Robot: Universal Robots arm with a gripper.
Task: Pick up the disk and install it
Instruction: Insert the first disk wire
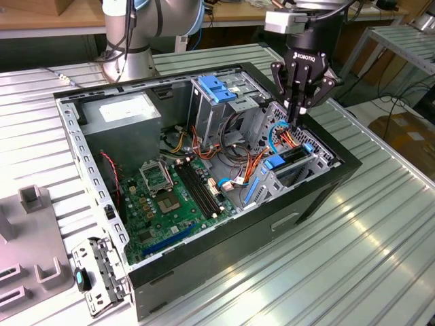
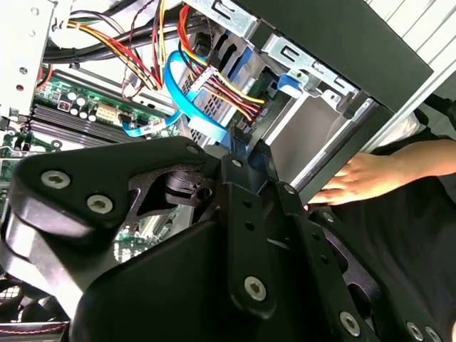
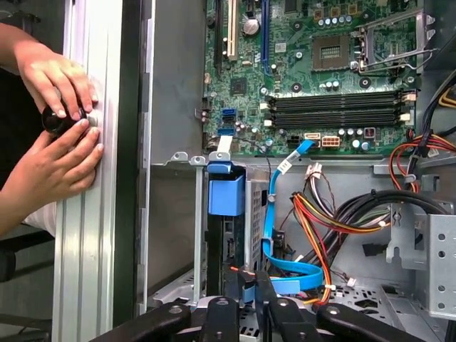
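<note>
The disk sits edge-up in the drive bay at the near right corner of the open computer case, with its blue carrier frame showing. In the first wrist view the blue frame tab caps the disk's slot. My gripper hangs just above the bay, fingers slightly apart and pointing down. In both wrist views the fingertips are right by the blue ribbon cable and its dark connector behind the disk. I see nothing held between them.
A person's hands rest on the table beside the case and hold a small black object. One hand also appears in the second wrist view. Inside the case are the motherboard, a grey box, a blue-topped cage and loose wires.
</note>
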